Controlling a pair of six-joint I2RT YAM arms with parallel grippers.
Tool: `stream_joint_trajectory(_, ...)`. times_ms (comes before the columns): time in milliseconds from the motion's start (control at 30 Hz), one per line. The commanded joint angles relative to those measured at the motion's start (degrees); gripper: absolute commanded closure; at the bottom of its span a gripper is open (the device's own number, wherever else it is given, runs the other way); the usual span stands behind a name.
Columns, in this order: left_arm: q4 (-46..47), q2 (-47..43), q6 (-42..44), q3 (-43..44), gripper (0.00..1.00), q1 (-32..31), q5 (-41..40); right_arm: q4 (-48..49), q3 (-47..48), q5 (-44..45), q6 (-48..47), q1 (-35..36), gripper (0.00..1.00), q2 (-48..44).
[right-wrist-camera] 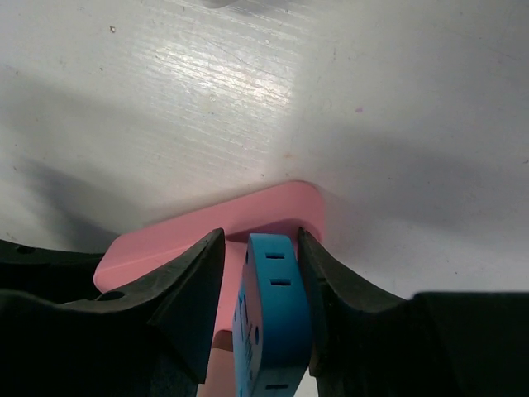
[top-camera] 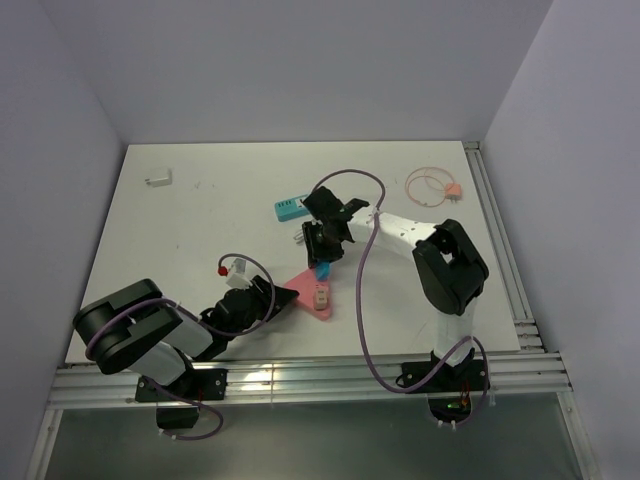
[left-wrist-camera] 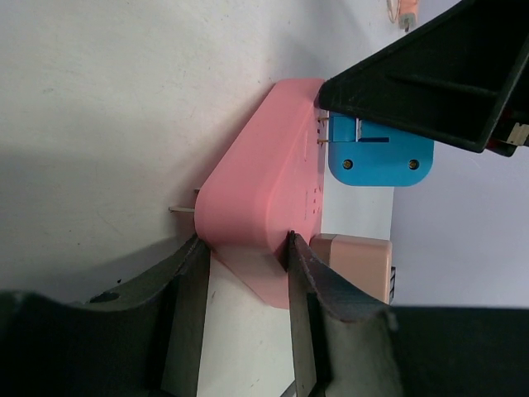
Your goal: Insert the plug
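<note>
We see a white table (top-camera: 250,200) boxed in on three sides by plain, pale lavender-grey walls: a back wall (top-camera: 300,60), a left wall (top-camera: 50,150) and a right wall (top-camera: 580,120), all bare. Silver metal rails (top-camera: 320,378) run along the table's near edge, and a similar metal track (top-camera: 497,250) follows its right edge. Below the rails we make out a darker grey-green surface (top-camera: 320,440), though we cannot tell whether it is floor. The light is soft and even. From the right wrist view we see a bright sheen (right-wrist-camera: 231,74) on the faintly grained, lightly speckled tabletop.
</note>
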Motion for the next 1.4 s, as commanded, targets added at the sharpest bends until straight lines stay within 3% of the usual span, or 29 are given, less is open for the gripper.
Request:
stream_joint_trajectory(0,-10.6,2.1,6.3,-1.4,1.00,-0.8,2.0,-0.6,-0.9,0.2,-0.3,-0.1,0.54,-3.3)
stream_joint_trajectory(567,-11.2,2.8,5.9,-0.5,1.00,-0.8,2.0,-0.6,-6.3,-0.6,2.4,0.1,0.60,-9.2)
stream_joint_trajectory(700,-11.5,2.8,6.0,-0.4,1.00,-0.8,2.1,-0.4,-5.7,-1.2,2.5,0.1,0.86,-6.9)
stream_joint_trajectory(833,-11.8,2.6,6.1,-0.5,1.00,-0.8,2.0,-0.5,-5.4,-1.2,2.9,0.1,1.00,-5.1)
stream_joint_trajectory(1133,-11.6,3.2,6.6,-0.1,1.00,-0.8,2.7,-0.9,-6.7,0.6,6.1,-0.1,1.00,-1.2)
stream_joint_trajectory(1367,-12.1,2.7,6.6,-0.1,1.00,-0.8,2.7,10.8,-16.2,-1.7,12.5,0.7,1.00,3.7)
